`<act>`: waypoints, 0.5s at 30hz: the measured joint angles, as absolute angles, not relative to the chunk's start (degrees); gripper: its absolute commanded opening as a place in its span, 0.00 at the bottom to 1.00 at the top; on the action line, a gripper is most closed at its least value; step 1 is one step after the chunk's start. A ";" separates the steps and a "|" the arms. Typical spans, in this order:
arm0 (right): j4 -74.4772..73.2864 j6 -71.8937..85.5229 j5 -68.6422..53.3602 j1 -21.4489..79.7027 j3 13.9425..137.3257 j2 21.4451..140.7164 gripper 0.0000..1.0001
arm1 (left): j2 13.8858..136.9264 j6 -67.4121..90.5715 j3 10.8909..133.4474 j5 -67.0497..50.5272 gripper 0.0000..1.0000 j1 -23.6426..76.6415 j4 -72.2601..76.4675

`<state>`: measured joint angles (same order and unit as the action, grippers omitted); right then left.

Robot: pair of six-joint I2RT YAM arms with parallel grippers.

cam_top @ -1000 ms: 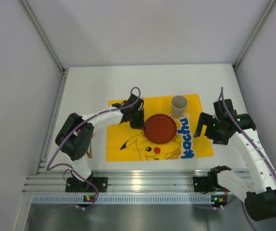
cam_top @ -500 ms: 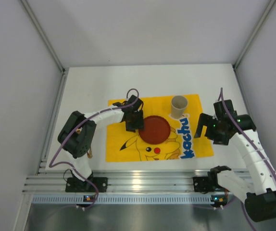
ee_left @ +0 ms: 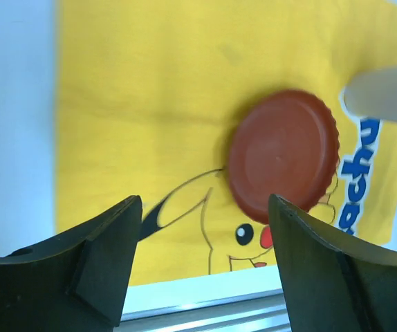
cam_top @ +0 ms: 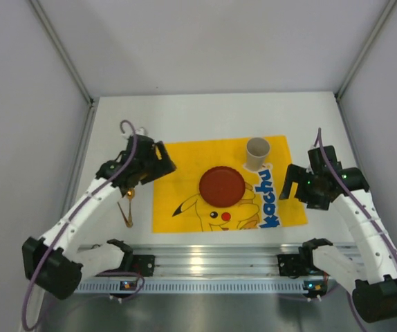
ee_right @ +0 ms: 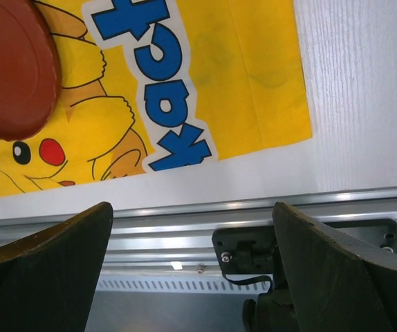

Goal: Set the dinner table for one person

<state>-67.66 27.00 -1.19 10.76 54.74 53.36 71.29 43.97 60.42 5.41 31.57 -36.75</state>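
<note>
**Dinner table, part laid**

Large, flat, matte white; spread beneath both arms, edged at near side by ridged aluminium rail. Judged rigid, heavy and fixed: nowhere to grip, for loading only. Carried yellow printed cloth bearing red-brown plate and beige cup; brown utensils just beside cloth's left edge. Left gripper, right gripper: spread wide, empty.

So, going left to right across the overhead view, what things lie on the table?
Thin brown utensil → red plate → beige cup, the last two on the yellow cloth.
</note>
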 measured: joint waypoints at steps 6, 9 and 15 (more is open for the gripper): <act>-66.72 27.03 -2.50 10.76 52.86 53.39 1.00 | 56.36 43.33 47.37 7.70 0.76 10.07 -42.54; -66.41 26.98 -3.53 10.76 52.07 53.82 1.00 | 56.97 43.35 44.84 8.88 0.76 8.47 -44.80; -65.84 26.57 -4.69 10.83 52.05 54.22 1.00 | 62.81 44.36 43.35 11.88 0.75 6.59 -43.13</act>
